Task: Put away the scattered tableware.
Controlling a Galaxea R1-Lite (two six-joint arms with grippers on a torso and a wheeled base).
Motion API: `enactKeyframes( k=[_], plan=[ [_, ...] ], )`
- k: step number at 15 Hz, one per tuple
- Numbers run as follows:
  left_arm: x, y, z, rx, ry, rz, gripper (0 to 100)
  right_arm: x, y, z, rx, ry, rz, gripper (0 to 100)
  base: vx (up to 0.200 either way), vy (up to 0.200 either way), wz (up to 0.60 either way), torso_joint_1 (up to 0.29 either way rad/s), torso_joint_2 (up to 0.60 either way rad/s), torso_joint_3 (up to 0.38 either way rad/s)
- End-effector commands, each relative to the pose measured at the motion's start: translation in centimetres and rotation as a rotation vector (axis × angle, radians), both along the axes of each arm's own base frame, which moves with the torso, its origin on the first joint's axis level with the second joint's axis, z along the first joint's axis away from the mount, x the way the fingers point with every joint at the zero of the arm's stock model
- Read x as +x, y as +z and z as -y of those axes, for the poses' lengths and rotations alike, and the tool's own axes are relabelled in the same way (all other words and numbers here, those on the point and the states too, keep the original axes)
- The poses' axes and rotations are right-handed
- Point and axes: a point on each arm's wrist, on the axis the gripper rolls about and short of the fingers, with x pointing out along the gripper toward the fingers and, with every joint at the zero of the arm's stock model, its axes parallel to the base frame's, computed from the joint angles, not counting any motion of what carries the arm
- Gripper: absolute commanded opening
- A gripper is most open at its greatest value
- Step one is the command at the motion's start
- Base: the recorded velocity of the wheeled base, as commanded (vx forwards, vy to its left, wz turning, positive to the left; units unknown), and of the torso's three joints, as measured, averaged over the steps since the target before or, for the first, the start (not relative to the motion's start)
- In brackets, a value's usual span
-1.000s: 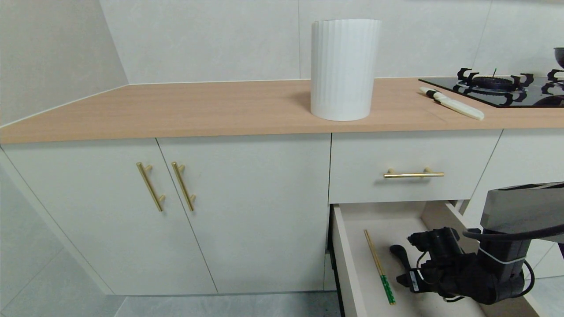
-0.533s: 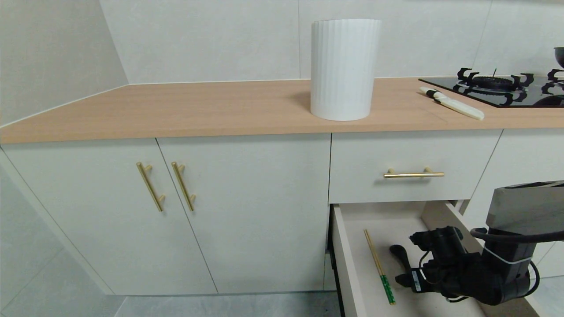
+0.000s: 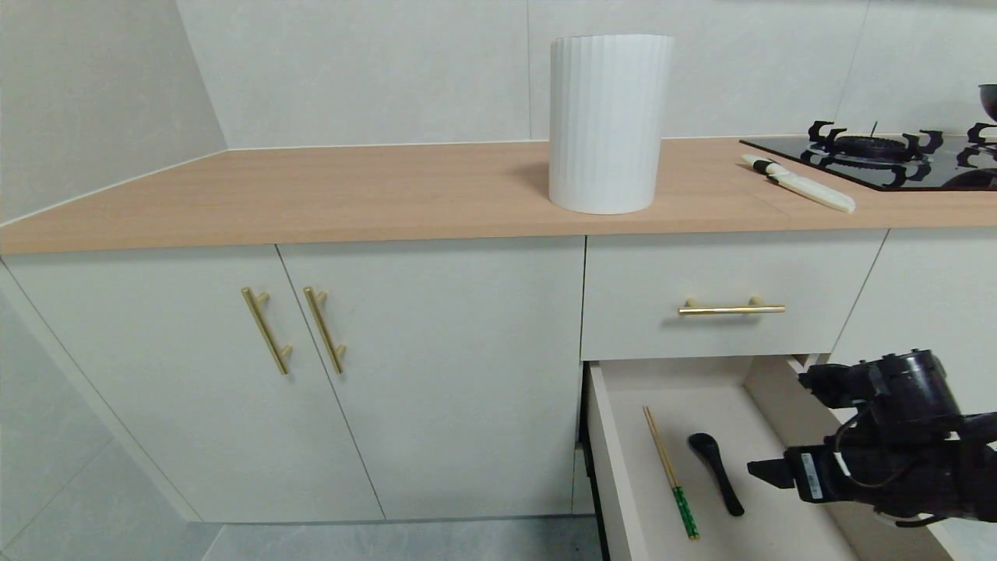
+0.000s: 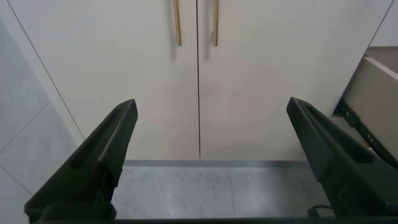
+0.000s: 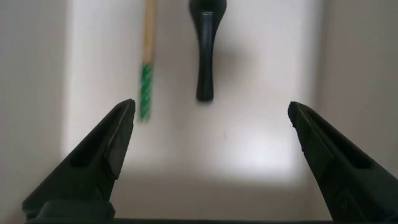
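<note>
The lower drawer (image 3: 615, 467) stands pulled out. Inside it lie a pair of chopsticks with green ends (image 3: 670, 474) (image 5: 147, 62) and a black spoon (image 3: 715, 470) (image 5: 205, 50), side by side and apart. My right gripper (image 3: 767, 470) (image 5: 208, 143) hovers open above the drawer's right part, just right of the spoon, holding nothing. A white knife (image 3: 798, 184) rests on the wooden counter (image 3: 350, 195) beside the stove. My left gripper (image 4: 208, 162) is open in front of the cabinet doors (image 4: 199, 74), low near the floor, with nothing between its fingers.
A tall white ribbed container (image 3: 607, 121) stands on the counter above the drawers. A black gas stove (image 3: 880, 156) occupies the far right. The upper drawer (image 3: 728, 292) is closed, with a gold handle (image 3: 732, 308). Two cabinet doors with gold handles (image 3: 292, 331) sit to the left.
My right gripper has risen and pulled back to the right, away from the black spoon, which now lies free and fully visible in the drawer. The chopsticks have not moved.
</note>
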Motion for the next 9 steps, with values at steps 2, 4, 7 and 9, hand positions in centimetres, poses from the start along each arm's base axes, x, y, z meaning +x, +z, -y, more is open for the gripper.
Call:
enactKeyframes(
  k=[2,4,7,9],
  plan=[
    [0.0,0.0,0.0,-0.001,0.001,-0.002,100,-4.4,5.3,0.4,0.047,0.045,0.117,100,0.000,0.000,0.00,0.000,0.00,0.000],
    [0.0,0.0,0.0,-0.001,0.001,-0.002,100,-5.3,6.0,0.1,0.053,0.076,0.131,100,0.000,0.000,0.00,0.000,0.00,0.000],
    [0.0,0.0,0.0,0.001,0.001,-0.002,100,-6.3,6.5,0.0,0.051,0.099,0.134,100,0.000,0.000,0.00,0.000,0.00,0.000],
    [0.0,0.0,0.0,0.001,0.001,-0.002,100,-6.4,6.7,-0.2,0.055,0.112,0.143,100,0.000,0.000,0.00,0.000,0.00,0.000]
  ],
)
